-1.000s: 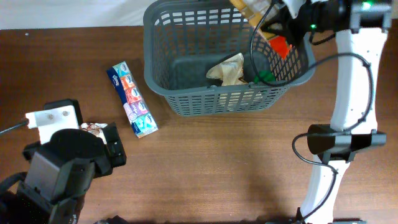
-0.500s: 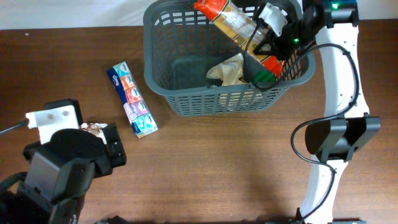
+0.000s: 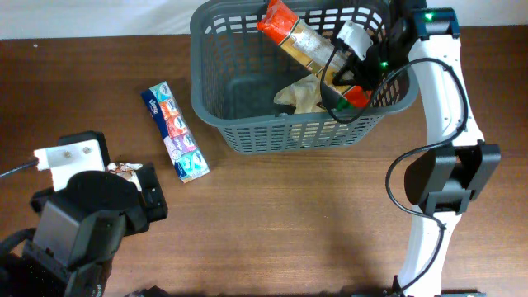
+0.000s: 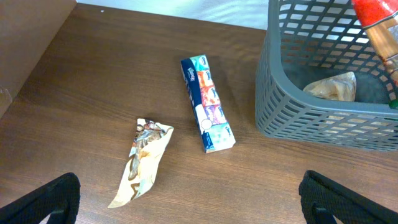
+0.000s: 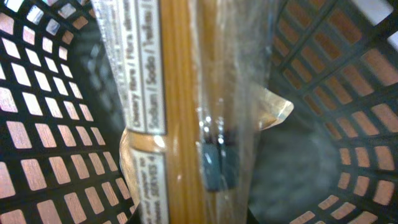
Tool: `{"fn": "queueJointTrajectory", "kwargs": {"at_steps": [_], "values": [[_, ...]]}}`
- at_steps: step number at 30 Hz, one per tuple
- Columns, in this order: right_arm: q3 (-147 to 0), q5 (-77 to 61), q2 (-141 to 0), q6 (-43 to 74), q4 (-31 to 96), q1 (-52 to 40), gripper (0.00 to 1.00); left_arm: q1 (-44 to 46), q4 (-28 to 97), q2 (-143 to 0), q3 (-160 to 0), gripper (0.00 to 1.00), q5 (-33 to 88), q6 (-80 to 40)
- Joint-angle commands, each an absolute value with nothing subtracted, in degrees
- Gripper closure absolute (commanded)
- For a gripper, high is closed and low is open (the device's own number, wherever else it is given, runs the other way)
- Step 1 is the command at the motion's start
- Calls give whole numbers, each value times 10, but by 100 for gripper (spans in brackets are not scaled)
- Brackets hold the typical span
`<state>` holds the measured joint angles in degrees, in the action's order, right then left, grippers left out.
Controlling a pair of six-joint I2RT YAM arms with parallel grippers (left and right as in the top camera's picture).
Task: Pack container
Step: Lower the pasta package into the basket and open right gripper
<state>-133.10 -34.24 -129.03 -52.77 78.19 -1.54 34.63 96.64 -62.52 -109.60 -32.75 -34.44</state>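
Dark grey slotted plastic basket (image 3: 206, 103) holds a crumpled tan wrapper (image 3: 301, 92), perhaps paper. Toward its one o'clock, right gripper (image 5: 216, 163) clamps a long clear red-ended pasta packet (image 3: 299, 37). Left gripper (image 4: 196, 200) gapes wide.

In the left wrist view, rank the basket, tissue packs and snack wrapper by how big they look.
1. basket, clearly largest.
2. tissue packs and snack wrapper: about alike; the wrapper lies nearer, so unranked.

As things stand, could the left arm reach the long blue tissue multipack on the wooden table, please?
Probably yes: the tissue multipack lies in the open, apart from the dark grey plastic basket and crumpled wrapper, with the left gripper open.
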Motion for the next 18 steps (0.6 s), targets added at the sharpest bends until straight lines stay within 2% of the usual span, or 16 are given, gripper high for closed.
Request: {"fn": "queueJointTrajectory", "kwargs": {"at_steps": [1, 3, 4, 5, 7, 9, 12, 18], "values": [[-1336, -385, -1279, -535, 772, -19, 69, 344, 967, -627, -1096, 1, -327, -336], [-1336, -385, -1279, -531, 769, -19, 51, 344, 967, -627, -1096, 0, -327, -336], [-1336, -384, -1279, -529, 769, -19, 33, 344, 967, -627, -1096, 0, -327, -336], [-1336, -384, -1279, -529, 769, -19, 24, 344, 967, -627, -1096, 0, -327, -336], [-1336, -384, -1279, -526, 768, -19, 21, 344, 967, -627, -1096, 0, -327, -336], [-1336, -383, -1279, -510, 760, -19, 9, 344, 967, -627, -1096, 0, -327, -336], [-1336, -383, -1279, -500, 754, -19, 1, 344, 967, -627, -1096, 1, -327, -336], [-1369, -383, -1279, -410, 738, -19, 1, 344, 967, -627, -1096, 0, -327, -336]]}}
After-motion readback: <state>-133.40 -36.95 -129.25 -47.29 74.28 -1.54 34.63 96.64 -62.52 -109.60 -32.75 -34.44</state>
